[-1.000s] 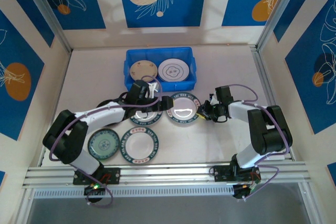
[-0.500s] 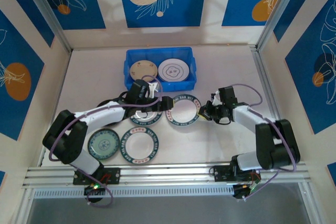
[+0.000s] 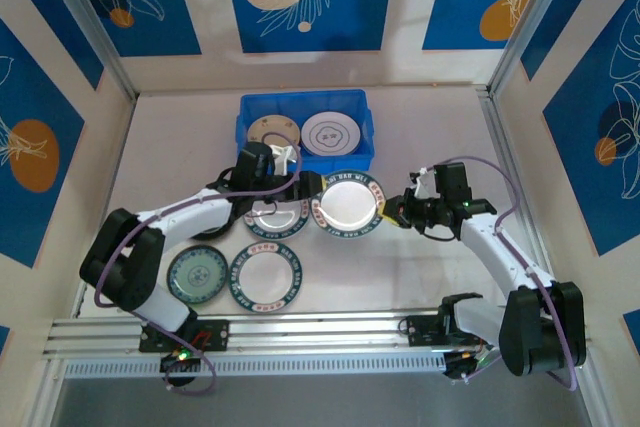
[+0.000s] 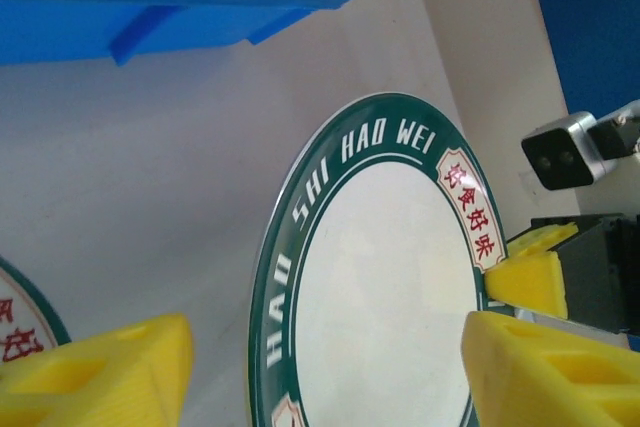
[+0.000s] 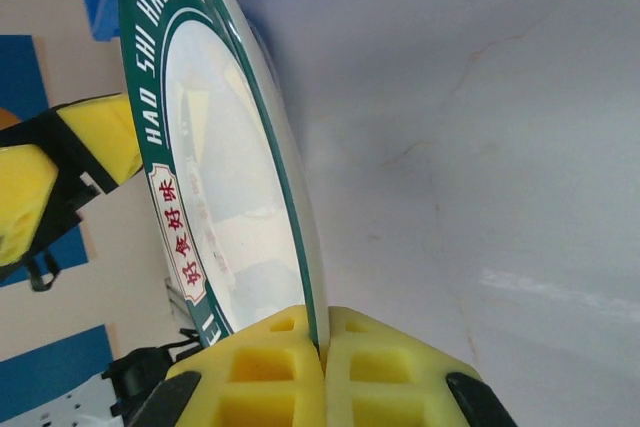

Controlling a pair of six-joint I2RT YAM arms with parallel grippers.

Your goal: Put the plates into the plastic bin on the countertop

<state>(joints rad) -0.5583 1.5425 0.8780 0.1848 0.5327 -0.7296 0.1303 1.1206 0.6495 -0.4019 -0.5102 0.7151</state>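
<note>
— Green-rimmed plate?
— Held over the countertop, just in front of the plastic bin, tilted, face upward, spanning left to right between both grippers.
— Right gripper?
— Pressed together, pinching the right-hand rim.
— Left gripper?
— Spread wide, astride the opposite rim.

Bright, even light is cast from above. Glare is seen on the centre of the round green-rimmed white plate; soft shadows are thrown on the pale tabletop. The yellow foam pads are blurred in the left wrist view.
</note>
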